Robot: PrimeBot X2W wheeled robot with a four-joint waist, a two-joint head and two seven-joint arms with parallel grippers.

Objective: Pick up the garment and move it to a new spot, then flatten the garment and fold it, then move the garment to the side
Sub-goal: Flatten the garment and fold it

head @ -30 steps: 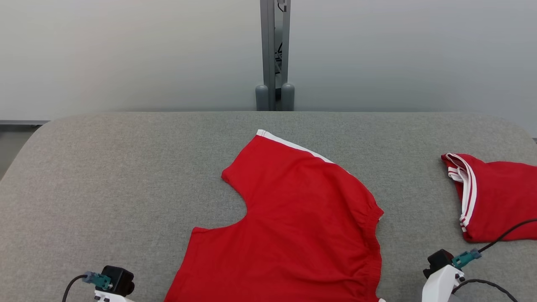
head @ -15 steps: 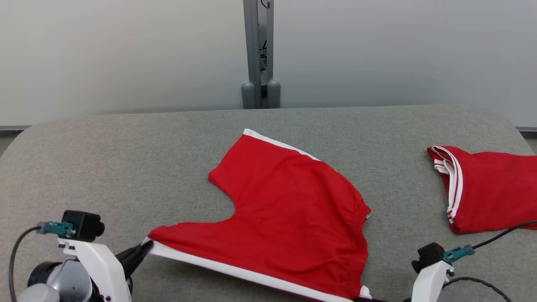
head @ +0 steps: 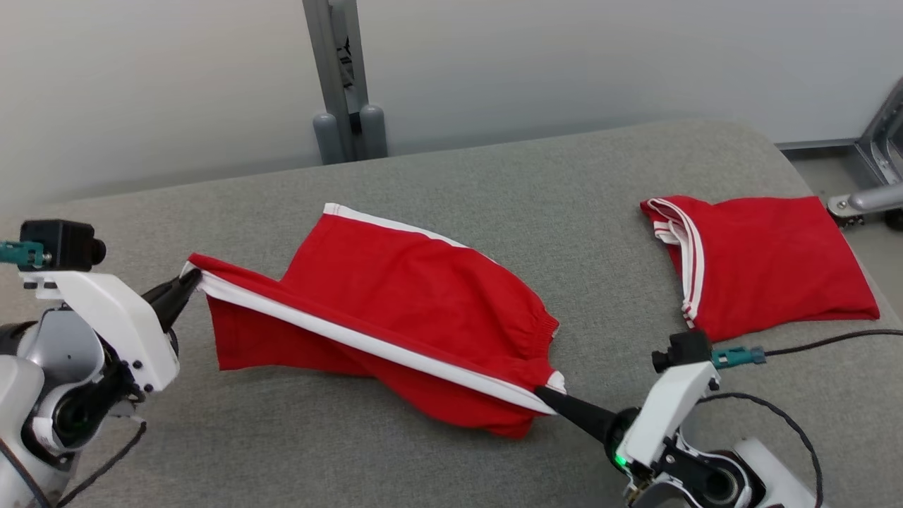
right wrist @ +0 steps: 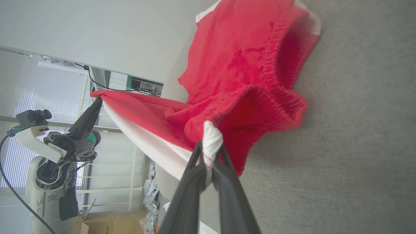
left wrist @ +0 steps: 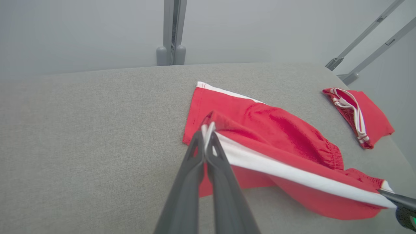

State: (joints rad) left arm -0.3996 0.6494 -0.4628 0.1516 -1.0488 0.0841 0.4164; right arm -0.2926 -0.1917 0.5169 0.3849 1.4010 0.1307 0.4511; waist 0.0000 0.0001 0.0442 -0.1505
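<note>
Fingers (head: pixel 169 293) of left gripper (head: pixel 192 279) clenched on red garment (head: pixel 395 296) hem, middle left of frame; right gripper (head: pixel 544 394) pinching waistband corner, lower middle; white-striped edge stretched between, far part lying on grey table (head: pixel 494 183).

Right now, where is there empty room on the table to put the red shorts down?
Bare grey table lies along the far edge, between the red shorts and the post, and in the gap between the shorts and the folded red garment. The right end is crowded: folded garment, cable, right tool.
</note>
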